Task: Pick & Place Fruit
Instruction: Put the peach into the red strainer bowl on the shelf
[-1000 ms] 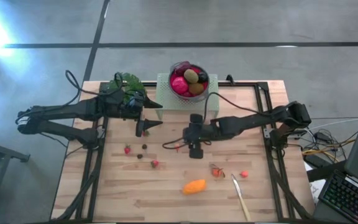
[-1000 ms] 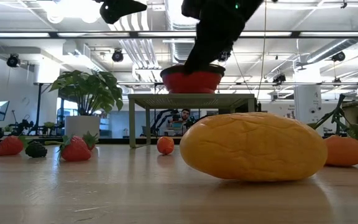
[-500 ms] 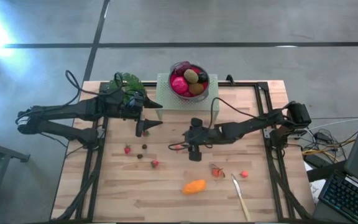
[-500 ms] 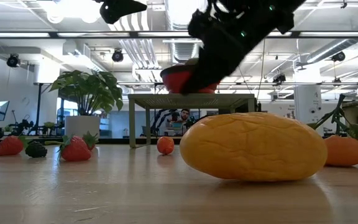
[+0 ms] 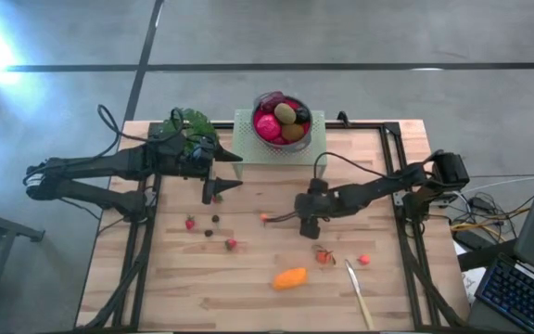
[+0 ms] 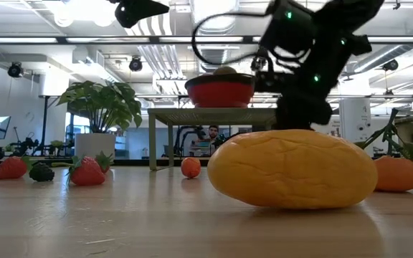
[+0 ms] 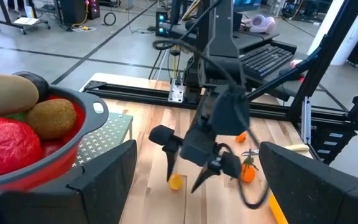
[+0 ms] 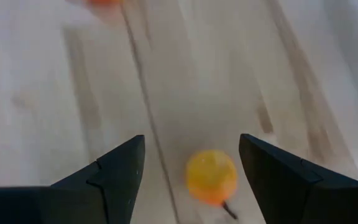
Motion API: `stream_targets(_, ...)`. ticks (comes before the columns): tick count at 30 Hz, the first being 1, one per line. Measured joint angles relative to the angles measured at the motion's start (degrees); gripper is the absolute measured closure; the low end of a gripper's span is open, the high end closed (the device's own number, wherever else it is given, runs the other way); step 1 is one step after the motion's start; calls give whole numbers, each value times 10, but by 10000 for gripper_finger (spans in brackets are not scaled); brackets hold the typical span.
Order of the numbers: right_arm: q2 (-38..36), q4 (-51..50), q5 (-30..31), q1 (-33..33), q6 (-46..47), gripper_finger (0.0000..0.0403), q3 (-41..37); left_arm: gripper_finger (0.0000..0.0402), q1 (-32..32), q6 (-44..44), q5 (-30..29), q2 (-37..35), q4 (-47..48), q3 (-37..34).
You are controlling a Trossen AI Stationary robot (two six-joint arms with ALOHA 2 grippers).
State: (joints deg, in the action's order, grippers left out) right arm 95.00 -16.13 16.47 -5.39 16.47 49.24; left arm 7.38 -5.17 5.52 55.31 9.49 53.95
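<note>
Right tool (image 8: 191,162) open over blurred orange berry (image 8: 211,176).

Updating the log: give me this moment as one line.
right gripper: open above small orange berry | left gripper: open, waiting by bowl

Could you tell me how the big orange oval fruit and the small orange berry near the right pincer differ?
The oval is far larger and elongated; the berry is tiny and round. The oval lies alone near the table's front edge; the berry sits mid-table, just ahead of the open right pincer. Both are orange, resting on the wood, ungrasped.
</note>
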Motion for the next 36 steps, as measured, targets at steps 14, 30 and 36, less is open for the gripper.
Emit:
stream_targets(14,0,40,15,14,12,151,-47,57,0,0,0,0,0,0)
stream_targets(30,14,37,-13,28,15,244,-51,57,0,0,0,0,0,0)
stream_targets(36,16,37,-17,28,14,292,-51,58,0,0,0,0,0,0)
